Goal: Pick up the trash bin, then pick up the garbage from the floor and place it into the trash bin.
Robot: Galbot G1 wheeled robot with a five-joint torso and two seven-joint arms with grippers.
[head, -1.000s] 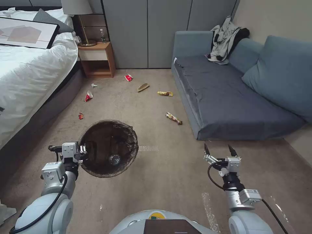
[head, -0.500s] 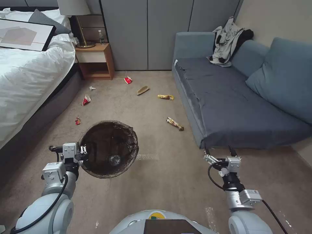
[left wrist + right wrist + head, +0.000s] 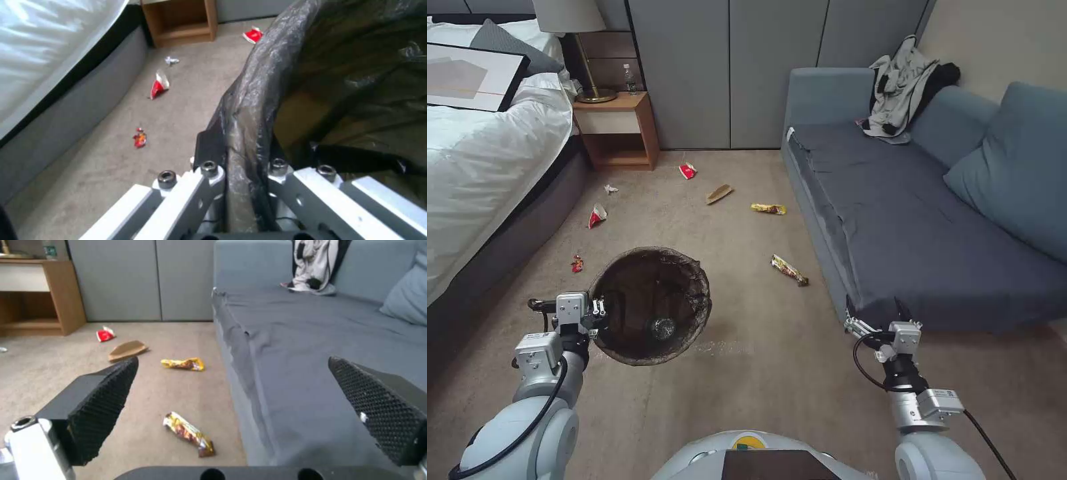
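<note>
Head view: left tool (image 3: 602,312) clamped on trash bin (image 3: 650,303) rim, held aloft; right tool (image 3: 877,313) jaws apart, extended toward sofa (image 3: 907,227).

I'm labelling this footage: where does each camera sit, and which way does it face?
Head: high on the robot, looking down at the carpet; both arms show, left gripper clamping the trash bin, right gripper open.
Left wrist: behind that gripper, facing the bin rim.
Right wrist: between open fingers, facing the sofa.
Head and right wrist views share the nearest yellow wrapper.
</note>
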